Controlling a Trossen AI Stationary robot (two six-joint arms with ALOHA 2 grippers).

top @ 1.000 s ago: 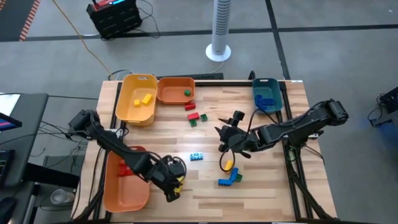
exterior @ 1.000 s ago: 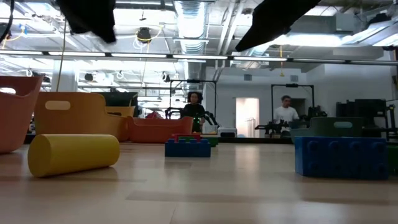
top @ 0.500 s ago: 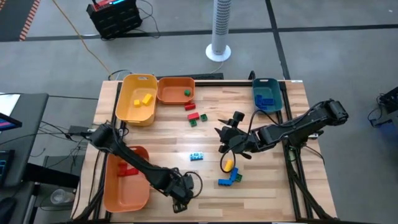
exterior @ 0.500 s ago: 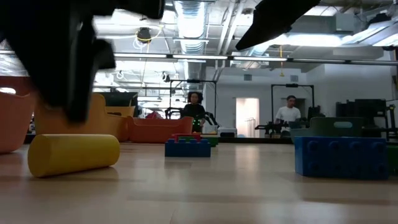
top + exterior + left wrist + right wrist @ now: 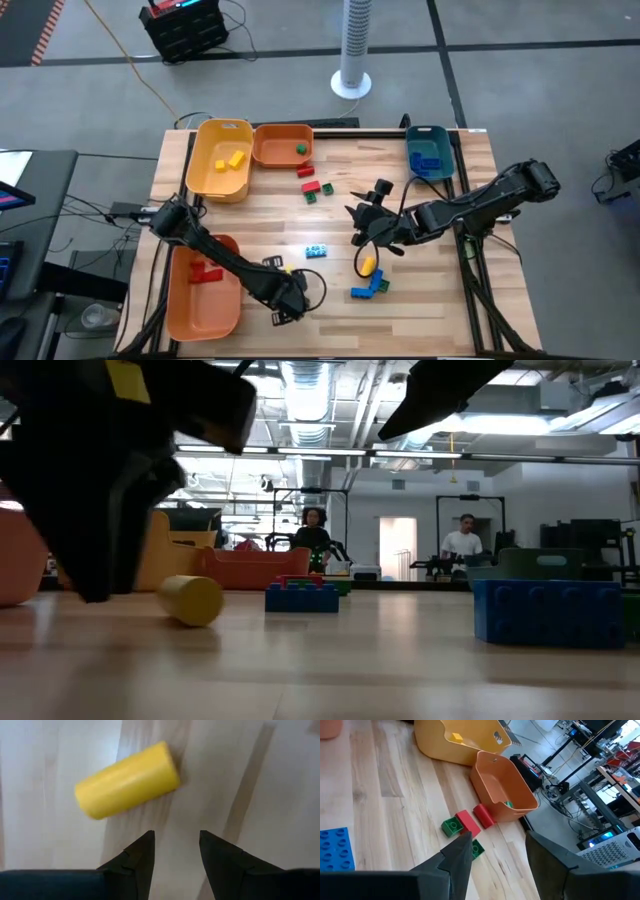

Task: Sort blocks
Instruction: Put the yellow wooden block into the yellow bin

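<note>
The wooden bench (image 5: 330, 215) carries yellow, orange and teal bins at its far edge and a large orange bin (image 5: 200, 290) at the left front. Blocks (image 5: 316, 187) lie loose mid-bench, some already in bins. The left fingers (image 5: 176, 851) hover slightly parted and empty beside a yellow cylinder (image 5: 127, 779); the right fingers (image 5: 495, 851) stand apart, empty.

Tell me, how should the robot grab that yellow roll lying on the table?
Best across the middle of the yellow roll, one finger on each long curved side, coming straight down from above. It lies flat on the table, so its round ends would likely slip. The left gripper, open and empty, hovers beside it.
</note>
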